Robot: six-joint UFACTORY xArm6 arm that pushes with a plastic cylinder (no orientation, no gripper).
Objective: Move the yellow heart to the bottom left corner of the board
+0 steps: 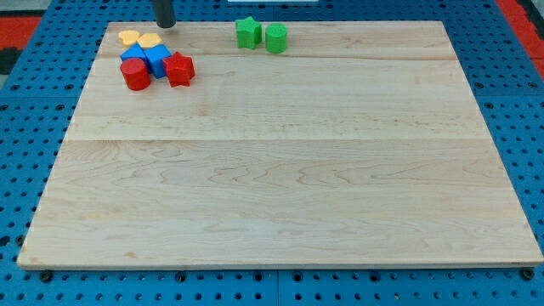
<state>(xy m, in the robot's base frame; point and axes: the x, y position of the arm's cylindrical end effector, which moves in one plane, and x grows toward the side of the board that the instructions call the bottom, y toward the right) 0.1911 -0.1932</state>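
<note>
The yellow heart [150, 41] lies near the board's top left corner, touching a second yellow block [128, 37] on its right. Just below them sit two blue blocks [157, 59] [133, 53], a red cylinder [134, 75] and a red star-like block [179, 70], all packed in one cluster. My tip [165, 25] is at the view's top edge, just up and right of the yellow heart, a small gap from it.
A green star-like block [248, 32] and a green cylinder [275, 38] stand together at the top middle. The wooden board [280, 187] lies on a blue pegboard table [17, 127].
</note>
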